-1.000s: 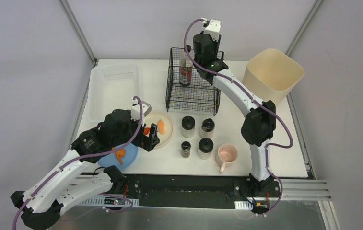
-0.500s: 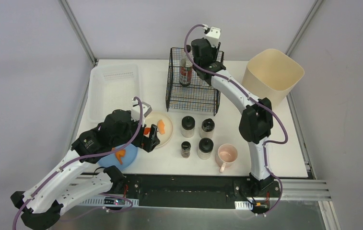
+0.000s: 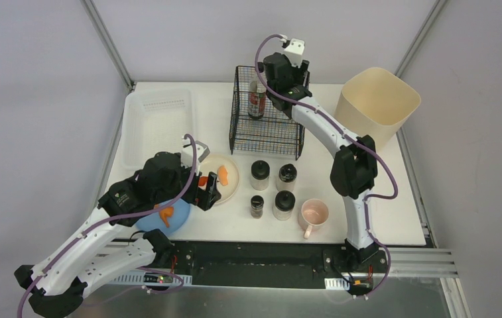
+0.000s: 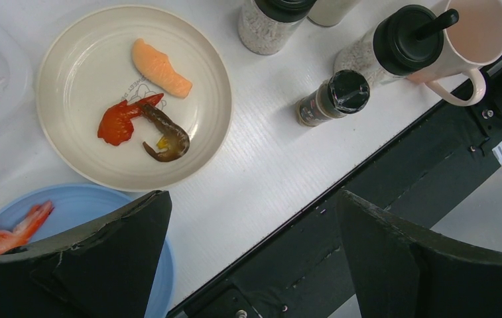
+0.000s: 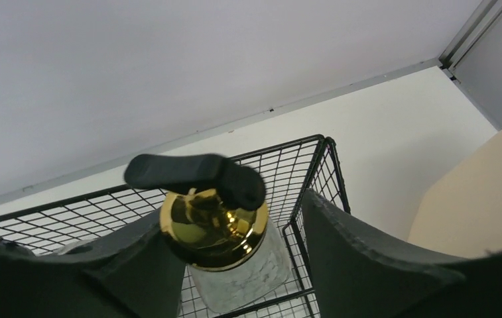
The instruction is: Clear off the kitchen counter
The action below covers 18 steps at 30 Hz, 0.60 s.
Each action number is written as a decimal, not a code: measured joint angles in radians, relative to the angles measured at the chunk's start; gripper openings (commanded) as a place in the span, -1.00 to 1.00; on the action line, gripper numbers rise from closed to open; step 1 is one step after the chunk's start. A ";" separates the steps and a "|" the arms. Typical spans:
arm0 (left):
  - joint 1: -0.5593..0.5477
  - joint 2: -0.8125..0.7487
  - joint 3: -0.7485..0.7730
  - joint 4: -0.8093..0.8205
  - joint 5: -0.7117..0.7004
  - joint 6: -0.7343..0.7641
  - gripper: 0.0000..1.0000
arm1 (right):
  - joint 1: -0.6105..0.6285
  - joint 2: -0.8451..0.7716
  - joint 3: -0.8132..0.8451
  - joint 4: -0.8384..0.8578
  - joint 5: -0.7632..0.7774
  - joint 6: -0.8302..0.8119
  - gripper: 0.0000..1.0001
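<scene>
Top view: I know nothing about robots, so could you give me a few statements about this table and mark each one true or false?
1. A bottle stands inside the wire basket. True.
2. The mug lies on its side. False: it stands upright on the counter.
3. Four jars stand between the plate and the mug. True.
4. The left jaws grip food. False: they stand open and empty.
</scene>
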<state>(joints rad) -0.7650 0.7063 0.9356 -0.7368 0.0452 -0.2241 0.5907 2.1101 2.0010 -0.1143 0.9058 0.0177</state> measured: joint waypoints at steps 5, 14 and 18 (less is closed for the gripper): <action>0.000 0.000 -0.002 0.000 0.006 -0.003 0.99 | 0.001 -0.021 -0.025 -0.014 -0.005 -0.005 0.54; 0.000 -0.002 -0.001 0.000 0.006 -0.005 0.99 | 0.018 -0.296 -0.274 -0.037 -0.075 -0.003 0.80; 0.000 -0.002 0.001 0.000 -0.002 -0.025 0.99 | 0.029 -0.521 -0.447 -0.045 -0.156 0.002 0.80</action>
<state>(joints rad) -0.7650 0.7044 0.9363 -0.7368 0.0429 -0.2489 0.6197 1.5890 1.5539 -0.1589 0.7498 0.0193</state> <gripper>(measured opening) 0.995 0.903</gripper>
